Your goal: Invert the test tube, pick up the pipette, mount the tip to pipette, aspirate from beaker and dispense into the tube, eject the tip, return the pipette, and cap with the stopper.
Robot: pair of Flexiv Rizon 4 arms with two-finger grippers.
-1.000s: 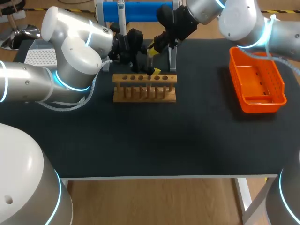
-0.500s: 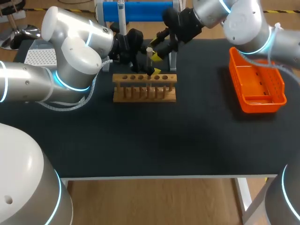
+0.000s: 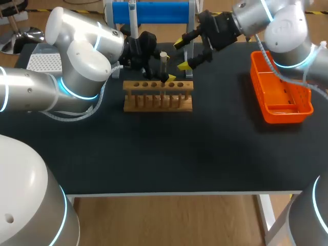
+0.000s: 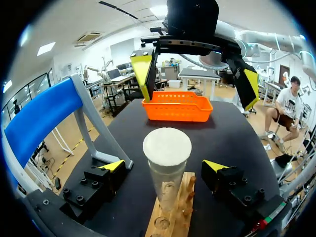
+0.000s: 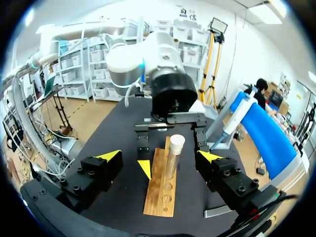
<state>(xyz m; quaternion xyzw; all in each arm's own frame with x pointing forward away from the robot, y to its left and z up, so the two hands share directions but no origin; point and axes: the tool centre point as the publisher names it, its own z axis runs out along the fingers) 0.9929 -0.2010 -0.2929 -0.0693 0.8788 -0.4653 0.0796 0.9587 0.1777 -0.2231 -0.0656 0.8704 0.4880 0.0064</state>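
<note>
The test tube [image 4: 168,180] stands upright in a hole of the wooden rack [image 3: 158,100] near the back of the desk [image 3: 169,154], with the white stopper [image 4: 167,147] seated on its mouth. The left tool [image 4: 164,165] brackets the tube from both sides. In its own wrist view there is a gap between each yellow tip and the glass, so it is open and only guards the tube, probably to steady it while the cap goes on. The right tool [image 3: 182,55] hangs just beside and above the tube toward the orange basket [image 3: 281,89], with its fingers spread wide and nothing between them. That fits a release after pressing the stopper home. The pipette [image 3: 132,20] hangs on the blue stand [image 3: 154,11] behind the rack, so the capping looks like the closing step and seems done.

Compared with a second ago, the right tool has moved away. Then it sat right over the tube's top, hiding the stopper. Half a second ago it had begun to back off and the white cap showed. Now it is clear of the tube, shifted toward the basket, with the tips further apart. The left arm, the tube and the rack have not moved.
</note>
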